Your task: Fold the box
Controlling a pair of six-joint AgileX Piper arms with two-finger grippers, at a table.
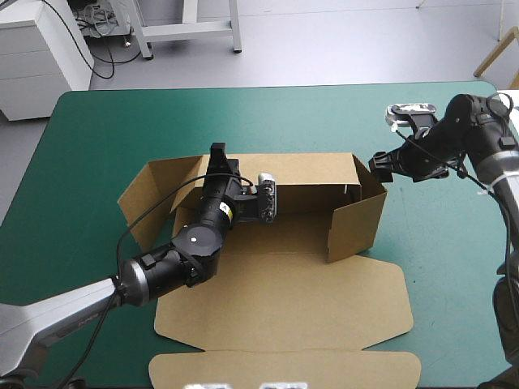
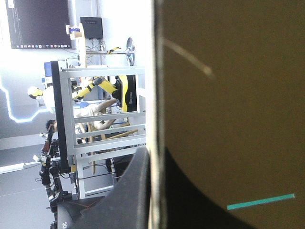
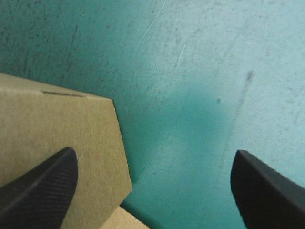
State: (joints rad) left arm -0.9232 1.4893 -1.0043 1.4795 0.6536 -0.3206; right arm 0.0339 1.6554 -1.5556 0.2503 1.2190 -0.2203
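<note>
pinching the box back wall with the left gripper; hovering the right gripper wide open over its end flap.

The box is cut off at the high view's bottom edge.

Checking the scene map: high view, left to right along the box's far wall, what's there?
Left flap of the box → left gripper, jaws shut on the far wall → right gripper, jaws open by the right corner. Raised right wall overlaps it, so omitted.
</note>
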